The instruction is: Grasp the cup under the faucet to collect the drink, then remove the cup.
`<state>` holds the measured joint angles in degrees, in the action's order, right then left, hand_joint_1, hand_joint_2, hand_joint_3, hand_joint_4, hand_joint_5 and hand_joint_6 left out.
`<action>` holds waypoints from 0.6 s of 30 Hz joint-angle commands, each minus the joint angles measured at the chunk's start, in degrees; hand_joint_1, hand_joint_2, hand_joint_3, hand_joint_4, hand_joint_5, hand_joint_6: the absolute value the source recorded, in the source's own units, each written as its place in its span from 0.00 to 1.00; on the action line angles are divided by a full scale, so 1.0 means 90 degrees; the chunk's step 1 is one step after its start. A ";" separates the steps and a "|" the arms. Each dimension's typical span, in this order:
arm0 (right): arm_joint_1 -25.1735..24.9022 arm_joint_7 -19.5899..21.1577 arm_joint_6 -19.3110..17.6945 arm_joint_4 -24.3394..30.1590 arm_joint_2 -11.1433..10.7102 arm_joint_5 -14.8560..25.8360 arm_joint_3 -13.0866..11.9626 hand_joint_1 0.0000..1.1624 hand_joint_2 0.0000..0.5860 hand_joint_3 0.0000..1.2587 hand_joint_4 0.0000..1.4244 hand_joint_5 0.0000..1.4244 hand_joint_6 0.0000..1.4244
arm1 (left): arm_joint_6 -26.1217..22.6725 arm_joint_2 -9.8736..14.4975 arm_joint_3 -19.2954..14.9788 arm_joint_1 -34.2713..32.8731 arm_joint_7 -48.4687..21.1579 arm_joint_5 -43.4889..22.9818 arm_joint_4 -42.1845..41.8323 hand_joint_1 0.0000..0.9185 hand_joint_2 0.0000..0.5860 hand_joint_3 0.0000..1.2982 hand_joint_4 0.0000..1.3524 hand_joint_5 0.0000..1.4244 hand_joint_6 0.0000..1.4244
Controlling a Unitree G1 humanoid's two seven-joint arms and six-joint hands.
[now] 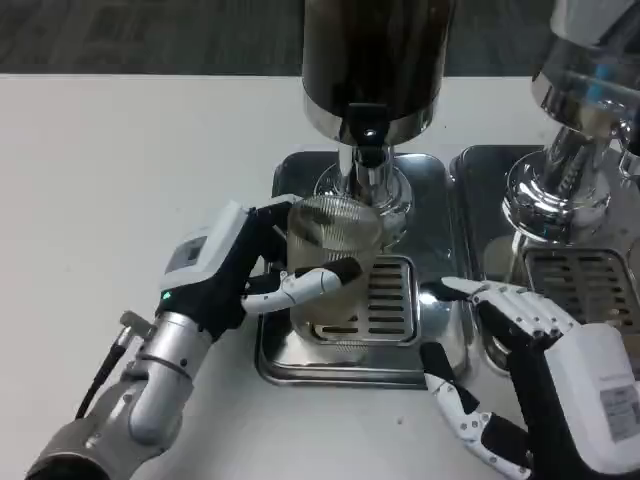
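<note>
under faucet, cup in left hand

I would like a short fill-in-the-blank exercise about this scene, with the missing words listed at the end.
1. The clear cup is held by the robot's ____ hand.
2. The cup stands on the metal drip tray, below the ____ of the dark dispenser.
3. The right hand holds ____; its fingers are apart.
4. The cup is made of ____ material, so the tray grille shows through it.

Missing words: left; faucet; nothing; transparent
</note>
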<state>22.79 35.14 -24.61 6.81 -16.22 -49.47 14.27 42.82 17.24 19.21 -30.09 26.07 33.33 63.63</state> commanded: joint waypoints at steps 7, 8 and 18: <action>0.0075 -0.0039 0.0102 0.0065 0.0130 0.0067 0.0013 0.40 0.75 0.33 0.29 0.27 0.30 | -0.0201 -0.0208 0.0291 -0.0373 -0.0251 0.0134 0.0196 0.14 0.33 0.30 0.32 0.36 0.26; 0.0074 -0.0043 0.0105 0.0062 0.0137 0.0069 0.0014 0.40 0.75 0.33 0.29 0.27 0.30 | -0.0201 -0.0211 0.0307 -0.0367 -0.0306 0.0120 0.0198 0.13 0.32 0.30 0.32 0.35 0.25; -0.0006 -0.0079 0.0060 -0.0069 0.0164 0.0139 0.0032 0.40 0.75 0.34 0.29 0.28 0.31 | -0.0108 -0.0072 0.0257 -0.0182 -0.0642 -0.0013 0.0074 0.07 0.27 0.26 0.25 0.31 0.20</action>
<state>22.89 34.74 -23.95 6.82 -14.85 -48.96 14.35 41.56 15.82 21.50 -32.31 21.96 33.88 64.71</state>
